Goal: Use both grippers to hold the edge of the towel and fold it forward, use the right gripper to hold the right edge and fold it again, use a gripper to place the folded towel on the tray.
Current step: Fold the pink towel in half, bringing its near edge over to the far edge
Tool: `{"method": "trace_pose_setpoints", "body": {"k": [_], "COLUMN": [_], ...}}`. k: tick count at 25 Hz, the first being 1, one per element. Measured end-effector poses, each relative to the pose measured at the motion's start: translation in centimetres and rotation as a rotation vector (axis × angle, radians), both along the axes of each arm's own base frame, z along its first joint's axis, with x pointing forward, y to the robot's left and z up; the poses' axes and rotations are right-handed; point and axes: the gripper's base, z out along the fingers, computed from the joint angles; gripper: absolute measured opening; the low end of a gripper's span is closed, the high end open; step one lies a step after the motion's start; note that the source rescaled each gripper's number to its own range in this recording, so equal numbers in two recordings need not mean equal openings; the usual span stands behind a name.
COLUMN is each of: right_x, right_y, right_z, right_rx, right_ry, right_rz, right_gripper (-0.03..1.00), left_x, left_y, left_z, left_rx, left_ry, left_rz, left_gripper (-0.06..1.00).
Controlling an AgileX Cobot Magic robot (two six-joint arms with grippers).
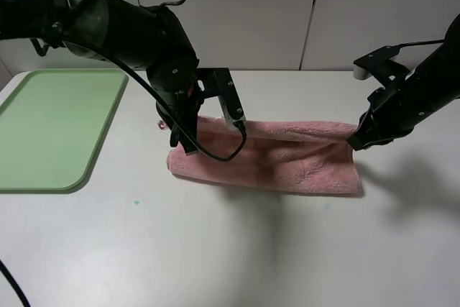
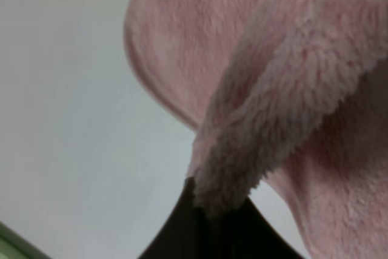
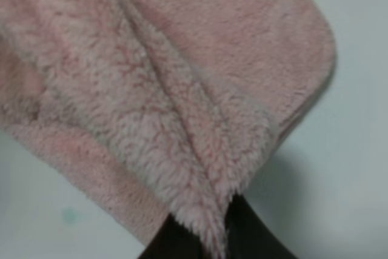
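Left claw [image 1: 185,147] is clamped shut on the towel edge [image 2: 227,177]. In the left wrist view I see the fluffy pink hem bunched straight into the black finger ends. Right claw [image 1: 358,141] is closed tight too, pinching the hem at the other end of the towel [image 1: 287,159]. My right wrist view shows a ridge of pile pulled up between its tips.

The dusty-pink towel lies as a long folded strip stretched between my two claws. The top layer is lifted a little at each pinch and the lower layer is flat on the white table [image 1: 215,249]. One rounded towel corner sits just past the right claw on the table, and another sits just past the left claw.

A small pink corner loop [image 1: 162,126] pokes out just beside the left claw, on its outer side. A black cable [image 1: 215,156] from the left arm droops across the towel near that claw.

The light-green tray [image 1: 43,127] is well apart from the left claw, on the side away from the right claw and the towel.
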Motion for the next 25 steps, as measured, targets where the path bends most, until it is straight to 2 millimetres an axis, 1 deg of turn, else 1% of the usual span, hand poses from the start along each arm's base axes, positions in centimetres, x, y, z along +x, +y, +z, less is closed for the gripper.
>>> {"method": "trace_pose_setpoints", "body": {"k": [9,16,22,25], "right_x": [0.4,0.7,1.0,1.1], "right_y": [-0.2,-0.2,-0.2,-0.3], "right_z": [0.0,-0.9,-0.8,-0.8], "right_rx": [-0.005,-0.009,-0.012,-0.012], "right_ry": [-0.034,-0.017,-0.056,-0.065], "right_rz": [-0.010,-0.014,-0.022,-0.024], "right_gripper": [0.00,0.00,0.00,0.00], "left_x": [0.4,0.6,0.6,0.6], "left_y": [-0.4,-0.4,-0.4,-0.4], "left_z": [0.2,0.4,0.4,0.4], "left_rx": [-0.010,0.010,0.012,0.012], "left_ry": [-0.040,-0.067,-0.068,-0.069], "left_rz": [-0.045,-0.077,-0.078,-0.079], "left_gripper": [0.00,0.00,0.00,0.05]}}
